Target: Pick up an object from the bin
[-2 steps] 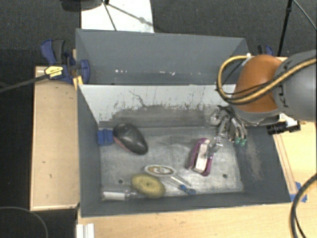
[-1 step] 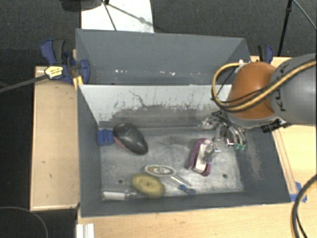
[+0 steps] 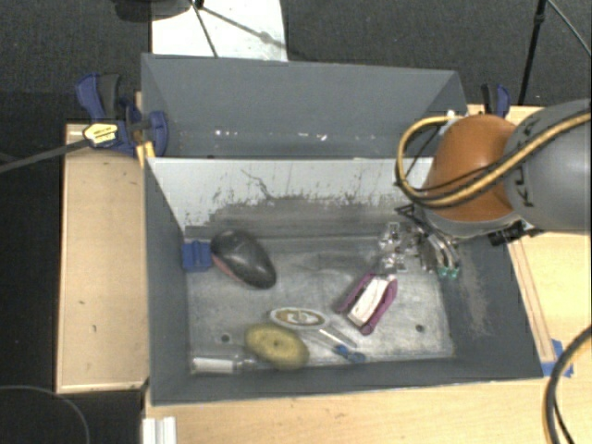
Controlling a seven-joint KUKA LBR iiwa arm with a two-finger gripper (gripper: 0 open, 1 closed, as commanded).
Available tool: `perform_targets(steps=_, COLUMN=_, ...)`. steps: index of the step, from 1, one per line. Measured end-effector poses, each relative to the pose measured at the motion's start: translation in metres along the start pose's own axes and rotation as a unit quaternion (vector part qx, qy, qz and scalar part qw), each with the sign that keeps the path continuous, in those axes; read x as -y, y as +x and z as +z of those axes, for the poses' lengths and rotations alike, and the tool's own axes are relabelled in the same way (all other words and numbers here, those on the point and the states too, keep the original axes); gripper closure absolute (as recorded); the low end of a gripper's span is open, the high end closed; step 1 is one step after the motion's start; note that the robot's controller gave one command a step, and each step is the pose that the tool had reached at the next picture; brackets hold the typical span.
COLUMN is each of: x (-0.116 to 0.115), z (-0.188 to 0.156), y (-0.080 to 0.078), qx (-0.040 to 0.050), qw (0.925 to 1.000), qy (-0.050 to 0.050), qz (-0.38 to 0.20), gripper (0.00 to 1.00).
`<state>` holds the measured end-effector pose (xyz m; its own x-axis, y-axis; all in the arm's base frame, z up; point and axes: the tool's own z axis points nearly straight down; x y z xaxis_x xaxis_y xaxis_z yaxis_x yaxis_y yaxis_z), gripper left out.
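Camera view, metal jaws by flat purple-and-white packet [image 3: 370,302], their spread unclear, smooth dark oval mouse [image 3: 244,257] at left

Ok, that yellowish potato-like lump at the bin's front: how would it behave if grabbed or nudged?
The yellowish lump looks rounded, so it would probably roll or slip out of a pinch. Its dull surface suggests foam or rubber, likely light. A nudge may push it against the oval disc beside it.

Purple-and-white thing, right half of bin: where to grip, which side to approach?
Probably grip the purple-and-white thing across its narrow width at mid-length, coming from above. It lies flat and slanted, with room along both long sides, and the hand is just beyond its upper end.
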<state>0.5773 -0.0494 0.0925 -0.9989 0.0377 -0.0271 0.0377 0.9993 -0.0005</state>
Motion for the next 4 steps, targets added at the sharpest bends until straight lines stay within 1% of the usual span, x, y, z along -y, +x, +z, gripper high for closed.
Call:
perform_targets(steps=1, x=0.000, z=0.001, y=0.001, qx=-0.0011, qw=1.0000, qy=0.000, qz=0.000, gripper=0.00)
perform_targets(steps=2, x=-0.011, z=-0.035, y=0.080, qx=-0.0140, qw=0.9994, qy=0.000, qz=0.031, gripper=0.00)
perform_targets(steps=3, x=-0.036, z=-0.001, y=0.086, qx=-0.0038, qw=0.9961, qy=-0.002, qz=-0.088, gripper=0.00)
perform_targets(steps=4, x=-0.042, z=0.005, y=0.089, qx=0.0001, qw=0.9910, qy=0.000, qz=-0.134, gripper=0.00)
